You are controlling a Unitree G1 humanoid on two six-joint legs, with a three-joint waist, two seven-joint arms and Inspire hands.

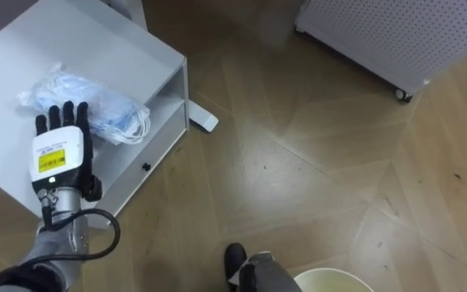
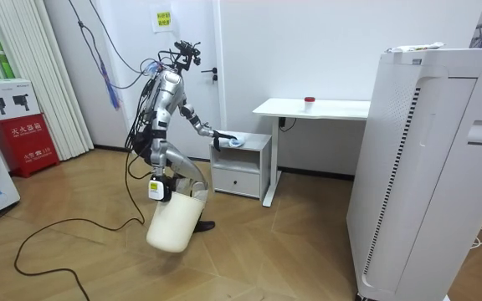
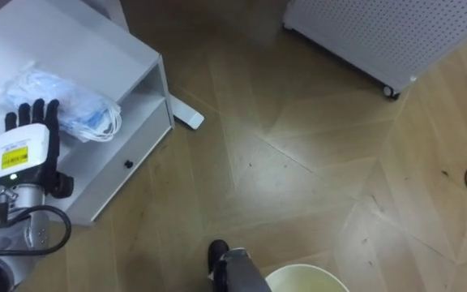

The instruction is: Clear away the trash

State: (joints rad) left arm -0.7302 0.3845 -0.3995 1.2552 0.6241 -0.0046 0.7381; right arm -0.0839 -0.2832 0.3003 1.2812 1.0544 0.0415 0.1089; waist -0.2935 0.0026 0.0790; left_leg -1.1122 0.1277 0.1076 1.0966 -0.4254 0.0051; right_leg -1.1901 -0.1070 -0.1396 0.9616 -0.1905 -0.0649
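The robot stands with knees bent, its left arm stretched out in front, the left hand (image 1: 58,154) palm down with fingers straight and pointing ahead. Its right arm hangs at its side, the right hand (image 2: 158,189) low by the knee.

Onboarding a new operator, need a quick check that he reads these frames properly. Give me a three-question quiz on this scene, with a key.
1. True or false: the left hand has its fingers curled round the plastic bag.
2. Where does the plastic bag lie? A) on the floor B) on top of the white cabinet C) on the desk
3. Fill in: in the room view, a cream ___ hangs below the right hand.

Key
1. False: the fingers are straight, over the bag.
2. B
3. bin
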